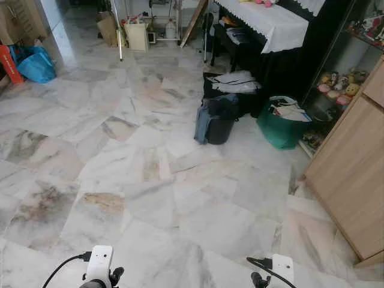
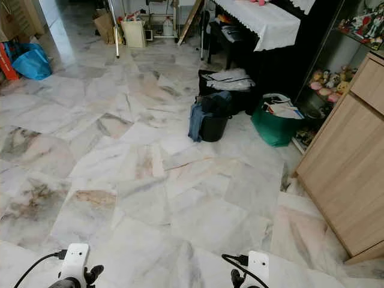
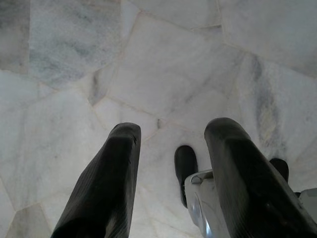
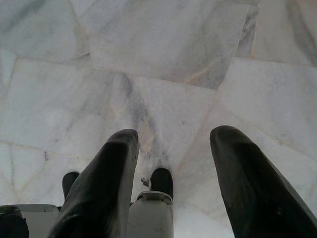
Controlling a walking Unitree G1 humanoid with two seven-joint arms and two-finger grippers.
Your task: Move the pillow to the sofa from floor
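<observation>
Both arms hang at my sides over the marble floor [image 1: 150, 180]. The left gripper [image 3: 173, 129] points down at a slant at the tiles, its two black fingers [image 3: 114, 183] wide apart with nothing between them. My right gripper [image 4: 176, 135] also points down and stands open and empty, its fingers [image 4: 247, 188] well apart. The tops of both wrists sit at the lower edge of the head views, the left wrist [image 1: 99, 267] and the right wrist [image 1: 275, 269]. My feet [image 3: 185, 166] are on the tiles below the grippers.
Ahead on the right stand a black bucket draped with blue cloth [image 1: 215, 120], a black bag topped with white fabric [image 1: 233, 83] and a green bag [image 1: 281, 127]. A wooden cabinet [image 1: 354, 174] lines the right side. A cloth-covered black piano [image 1: 270, 24] is behind. A blue bag [image 1: 36, 63] lies far left.
</observation>
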